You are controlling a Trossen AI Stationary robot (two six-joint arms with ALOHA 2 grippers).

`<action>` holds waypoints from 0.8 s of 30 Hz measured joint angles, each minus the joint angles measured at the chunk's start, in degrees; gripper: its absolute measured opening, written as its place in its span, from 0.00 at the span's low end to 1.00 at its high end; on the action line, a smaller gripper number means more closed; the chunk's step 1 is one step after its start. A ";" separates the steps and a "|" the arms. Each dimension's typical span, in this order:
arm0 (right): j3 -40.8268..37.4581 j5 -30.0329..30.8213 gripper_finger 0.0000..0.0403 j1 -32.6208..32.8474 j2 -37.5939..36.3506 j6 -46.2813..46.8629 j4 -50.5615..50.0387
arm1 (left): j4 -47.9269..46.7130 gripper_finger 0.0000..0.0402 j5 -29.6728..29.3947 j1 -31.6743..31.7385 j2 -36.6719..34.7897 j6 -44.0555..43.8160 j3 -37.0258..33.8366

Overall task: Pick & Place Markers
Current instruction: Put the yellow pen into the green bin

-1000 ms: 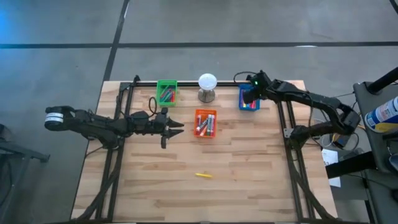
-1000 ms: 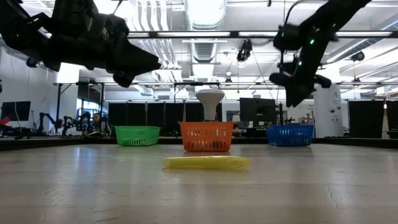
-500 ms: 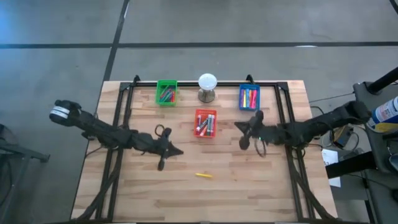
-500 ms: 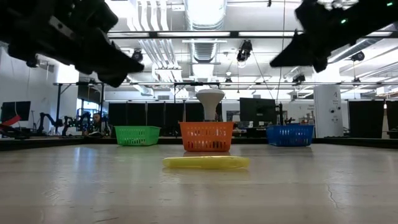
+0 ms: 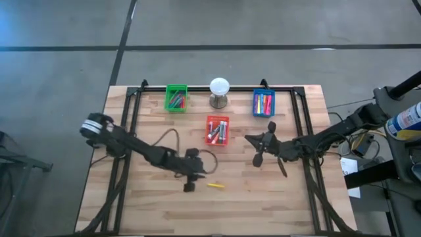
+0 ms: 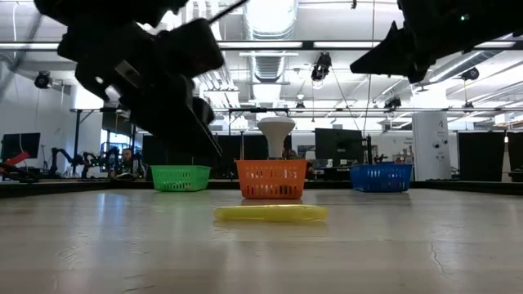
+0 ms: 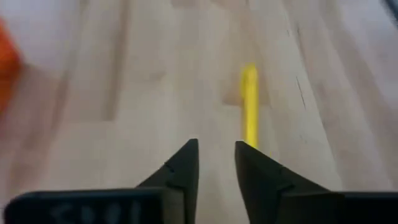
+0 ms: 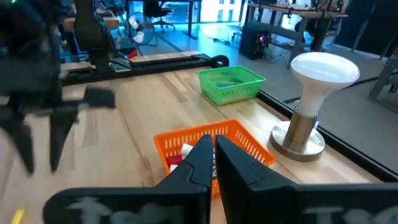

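The left end effector (image 5: 191, 179) hangs just left of a yellow marker (image 5: 216, 185) (fingers slightly spread, empty) on the tabletop (image 5: 263, 204). The right end effector (image 5: 258, 147), pressed together, hovers right of the orange bin (image 5: 217, 130).

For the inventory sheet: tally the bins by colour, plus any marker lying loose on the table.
Green bin: 1
Orange bin: 1
Blue bin: 1
Loose yellow marker: 1
Total: 4

One loose yellow marker (image 5: 216, 185), three bins (image 5: 176, 98), one white lamp (image 5: 219, 86), two arms (image 5: 148, 153).
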 joint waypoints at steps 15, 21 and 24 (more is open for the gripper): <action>0.00 -0.09 0.03 0.09 -0.07 0.19 0.01 | -7.75 0.32 3.29 -3.28 14.29 2.11 13.07; 0.00 -0.11 0.03 0.08 -0.07 0.17 0.01 | -8.27 0.20 3.01 -3.13 14.87 1.48 13.04; 0.00 -0.11 0.03 0.09 -0.05 0.17 -0.01 | -8.69 0.08 1.13 -3.14 14.74 1.15 13.05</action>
